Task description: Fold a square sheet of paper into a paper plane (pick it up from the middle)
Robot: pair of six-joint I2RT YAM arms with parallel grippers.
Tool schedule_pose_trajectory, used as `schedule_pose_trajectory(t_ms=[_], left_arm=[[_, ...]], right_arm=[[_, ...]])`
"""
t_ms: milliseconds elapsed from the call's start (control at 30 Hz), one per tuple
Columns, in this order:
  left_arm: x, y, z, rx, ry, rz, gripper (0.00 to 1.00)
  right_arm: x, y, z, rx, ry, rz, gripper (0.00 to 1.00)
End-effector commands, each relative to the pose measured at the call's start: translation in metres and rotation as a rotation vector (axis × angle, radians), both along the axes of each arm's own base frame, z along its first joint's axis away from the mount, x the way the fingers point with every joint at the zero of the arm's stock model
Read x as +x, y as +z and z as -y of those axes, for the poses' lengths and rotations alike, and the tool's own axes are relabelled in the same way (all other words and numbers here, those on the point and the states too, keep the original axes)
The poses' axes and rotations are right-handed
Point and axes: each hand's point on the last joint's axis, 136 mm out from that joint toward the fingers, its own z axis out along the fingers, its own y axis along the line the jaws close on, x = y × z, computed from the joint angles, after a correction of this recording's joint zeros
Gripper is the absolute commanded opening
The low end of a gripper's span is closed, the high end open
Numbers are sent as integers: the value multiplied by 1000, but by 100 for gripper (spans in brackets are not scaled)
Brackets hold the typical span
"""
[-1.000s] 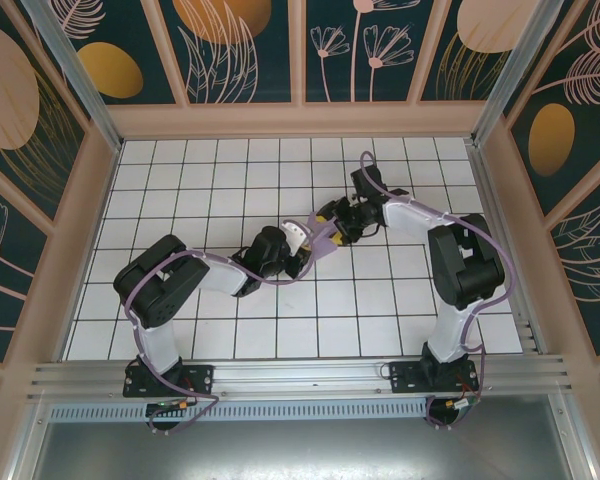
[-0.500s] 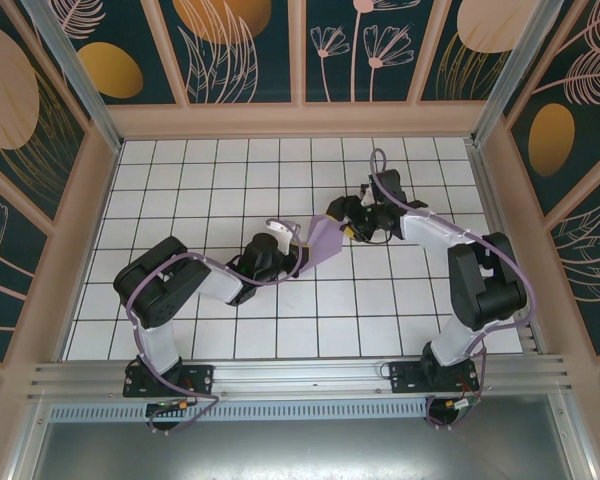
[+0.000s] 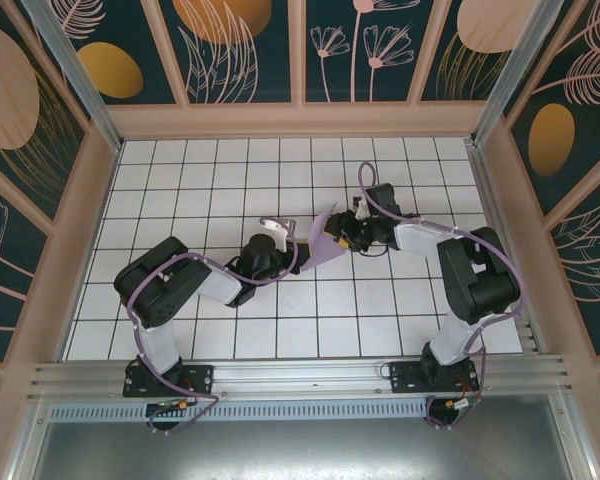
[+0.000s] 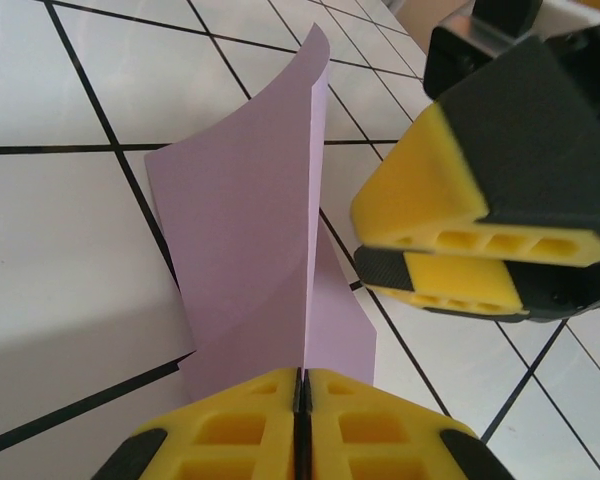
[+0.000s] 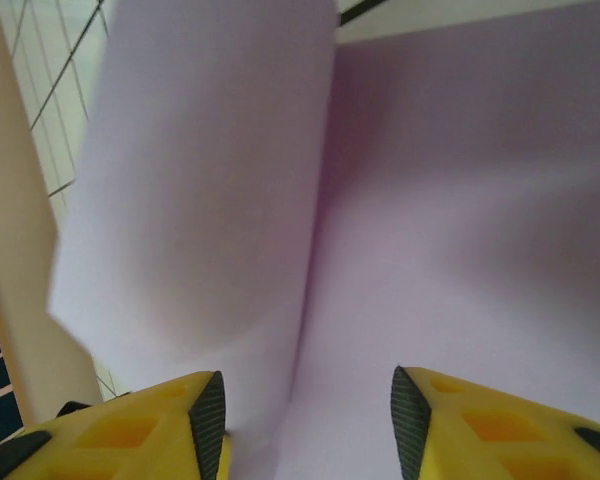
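Paper [image 3: 325, 240] is mid-table, held up off the table [image 3: 200, 180] between the two hands. It's folded into two lavender flaps that meet at a crease.

L hand [image 3: 298, 252] comes in from the left. In the L wrist view its yellow pads [image 4: 302, 385] are pressed together, pinching the paper [image 4: 260, 250] right at the crease edge. From there the sheet rises away from the pads. One flap curls over to the left and the other lies lower on the right, above the white tiles.

R hand [image 3: 348, 228] comes in from the right, just beside the paper's far edge. In the L wrist view it [image 4: 450, 258] sits right of the sheet w/ a gap to it. In the R wrist view its fingers [image 5: 305, 400] are spread w/ nothing clamped between them. The paper [image 5: 380, 200] is close in front, its crease running down toward the gap. Can't tell if the tips touch it.
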Motion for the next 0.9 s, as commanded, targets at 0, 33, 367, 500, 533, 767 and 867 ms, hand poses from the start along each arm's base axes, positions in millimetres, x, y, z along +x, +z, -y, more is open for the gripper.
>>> schedule_pose_trajectory(t_ms=[0,33,367,500,533,767,867], left_arm=[[0,-3,5,-33,-5,-25,13],[0,-5,6,-34,-9,-35,13],[-3,-9,14,-93,-25,-89,13],[-4,-7,17,-98,-41,-87,19],[-4,-7,16,-89,-42,-83,22],[-11,-6,13,-20,-73,-45,42],[-15,-1,11,1,-68,-11,46]], right_arm=[[1,-9,-3,3,14,6,47],[0,-14,-3,-2,10,-6,45],[-6,-43,3,-45,-20,-93,26],[-8,-46,2,-50,-19,-101,25],[-8,-46,2,-51,-20,-100,25],[-7,-47,3,-60,-23,-108,25],[-7,-48,2,-62,-23,-111,25]])
